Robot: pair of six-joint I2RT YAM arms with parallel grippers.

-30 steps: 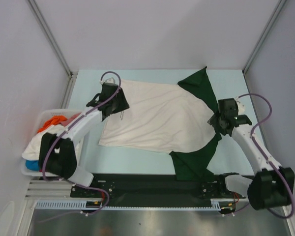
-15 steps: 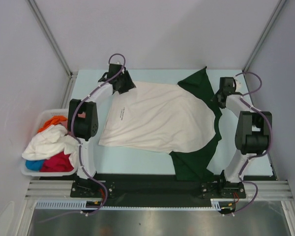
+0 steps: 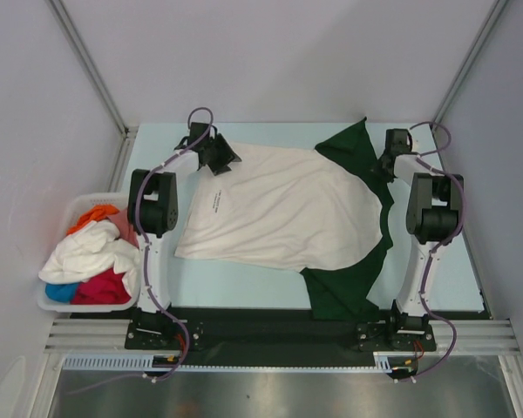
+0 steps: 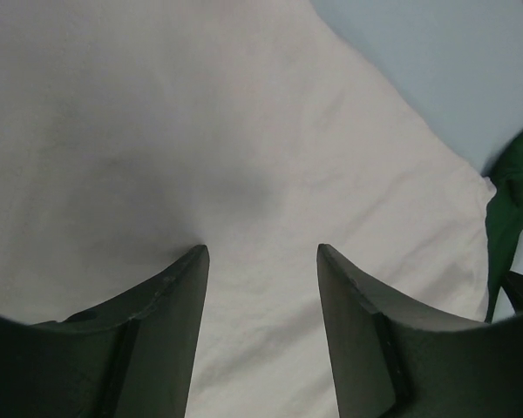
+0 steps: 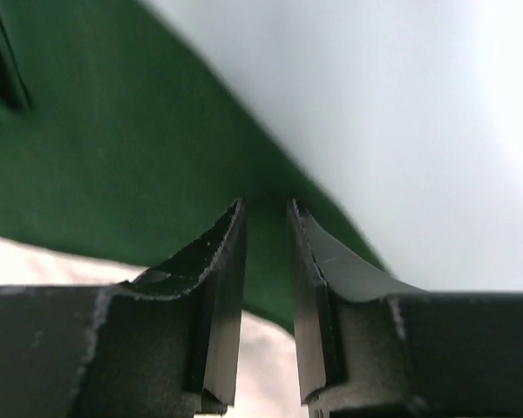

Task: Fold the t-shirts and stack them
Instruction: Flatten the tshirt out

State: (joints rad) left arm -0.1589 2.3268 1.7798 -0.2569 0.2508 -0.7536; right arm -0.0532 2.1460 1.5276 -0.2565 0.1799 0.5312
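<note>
A cream-white t-shirt with dark green sleeves lies spread flat on the light blue table. A small dark print sits near its left edge. My left gripper is at the shirt's far left corner. In the left wrist view it is open over cream cloth, with nothing between the jaws. My right gripper is at the right edge of the far green sleeve. In the right wrist view it stands a narrow gap apart over the sleeve's edge.
A white plastic basket at the table's left holds white, orange, red and blue tees. The near green sleeve reaches the black rail in front. Enclosure walls stand close on both sides.
Both arms have stretched toward the far edge. The left gripper went from the shirt's left side to its far left corner, the right from the collar side to the far sleeve. The shirt stayed put.
</note>
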